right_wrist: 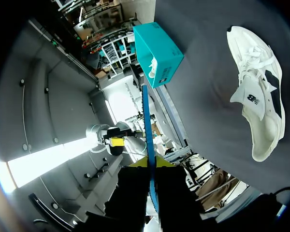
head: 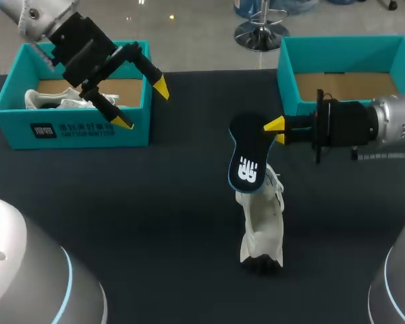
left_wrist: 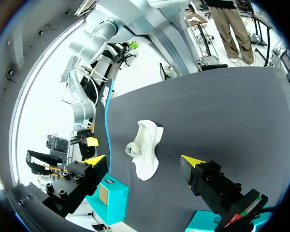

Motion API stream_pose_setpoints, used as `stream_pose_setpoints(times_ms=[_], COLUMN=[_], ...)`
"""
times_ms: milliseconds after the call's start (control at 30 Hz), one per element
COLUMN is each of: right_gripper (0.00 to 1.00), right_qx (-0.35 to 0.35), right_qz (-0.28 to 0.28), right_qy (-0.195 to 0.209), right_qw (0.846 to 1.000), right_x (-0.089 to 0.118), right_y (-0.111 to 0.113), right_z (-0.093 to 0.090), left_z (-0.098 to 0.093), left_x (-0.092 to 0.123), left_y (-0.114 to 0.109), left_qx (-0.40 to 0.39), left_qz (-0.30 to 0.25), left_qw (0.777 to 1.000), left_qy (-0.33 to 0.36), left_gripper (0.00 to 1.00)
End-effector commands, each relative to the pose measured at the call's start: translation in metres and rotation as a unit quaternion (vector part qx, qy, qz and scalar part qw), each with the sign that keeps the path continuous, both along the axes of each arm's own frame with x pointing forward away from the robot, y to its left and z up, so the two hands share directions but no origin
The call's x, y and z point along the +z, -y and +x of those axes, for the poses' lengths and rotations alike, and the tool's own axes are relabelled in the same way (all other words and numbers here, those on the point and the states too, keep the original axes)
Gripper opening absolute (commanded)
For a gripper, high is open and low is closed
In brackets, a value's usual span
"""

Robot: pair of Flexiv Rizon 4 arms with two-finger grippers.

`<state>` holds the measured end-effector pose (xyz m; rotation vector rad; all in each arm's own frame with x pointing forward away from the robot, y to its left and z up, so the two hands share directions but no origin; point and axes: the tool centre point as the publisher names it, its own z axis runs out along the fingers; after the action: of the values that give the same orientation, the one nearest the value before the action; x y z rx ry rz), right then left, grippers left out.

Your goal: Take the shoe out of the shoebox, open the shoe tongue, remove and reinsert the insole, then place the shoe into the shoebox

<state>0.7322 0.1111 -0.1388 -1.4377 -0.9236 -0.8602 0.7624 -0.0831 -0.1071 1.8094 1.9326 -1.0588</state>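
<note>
Nearest us on the dark tabletop (head: 155,216), right of the middle, lies the white shoe (head: 262,229), well apart from both boxes. Just beyond it hangs the dark blue insole (head: 246,158), white logo toward us, its lower end over the shoe's far end; we cannot tell whether the two touch. Our right tool (head: 277,131) comes in level from the right and is clamped on the insole's upper edge, a yellow tip on either face; in the right wrist view the insole shows edge-on between the fingers. Further back on the left, our left tool (head: 142,104) hangs with its fingers spread wide, gripping nothing, above the front corner of the left shoebox (head: 81,131), which holds a second white shoe (head: 50,100). Farthest right stands the right shoebox (head: 288,81), teal, with its brown floor showing.
</note>
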Motion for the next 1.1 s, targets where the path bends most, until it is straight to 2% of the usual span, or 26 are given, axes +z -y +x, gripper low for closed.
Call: stream_pose_setpoints(times_ms=[33, 400, 500, 633, 667, 733, 1100], right_gripper=[0.00, 0.00, 0.00, 0.00, 0.00, 0.00, 0.00], right_qx=[0.000, 0.000, 0.000, 0.000, 0.000, 0.000, 0.000], right_qz=[0.000, 0.000, 0.000, 0.000, 0.000, 0.000, 0.000], right_qy=[0.000, 0.000, 0.000, 0.000, 0.000, 0.000, 0.000], right_qw=[1.000, 1.000, 1.000, 1.000, 1.000, 1.000, 1.000], right_x=[0.000, 0.000, 0.000, 0.000, 0.000, 0.000, 0.000], right_y=[-0.001, -0.001, -0.001, -0.001, -0.001, -0.001, -0.001], right_z=[0.001, 0.001, 0.001, 0.001, 0.001, 0.001, 0.001], left_z=[-0.005, 0.003, 0.006, 0.006, 0.006, 0.003, 0.003], left_x=[-0.008, -0.012, -0.014, -0.015, -0.014, -0.010, -0.010], left_y=[0.006, 0.003, 0.002, 0.005, 0.006, 0.012, 0.012], left_qx=[0.052, 0.092, 0.094, 0.088, 0.088, 0.078, 0.078], left_qz=[-0.111, -0.232, -0.244, -0.242, -0.231, -0.176, -0.176], left_qw=[0.992, 0.966, 0.962, 0.964, 0.967, 0.981, 0.981], left_qy=[-0.005, -0.066, -0.072, -0.070, -0.067, -0.041, -0.041], left_gripper=[1.00, 1.00, 1.00, 1.00, 1.00, 1.00, 1.00])
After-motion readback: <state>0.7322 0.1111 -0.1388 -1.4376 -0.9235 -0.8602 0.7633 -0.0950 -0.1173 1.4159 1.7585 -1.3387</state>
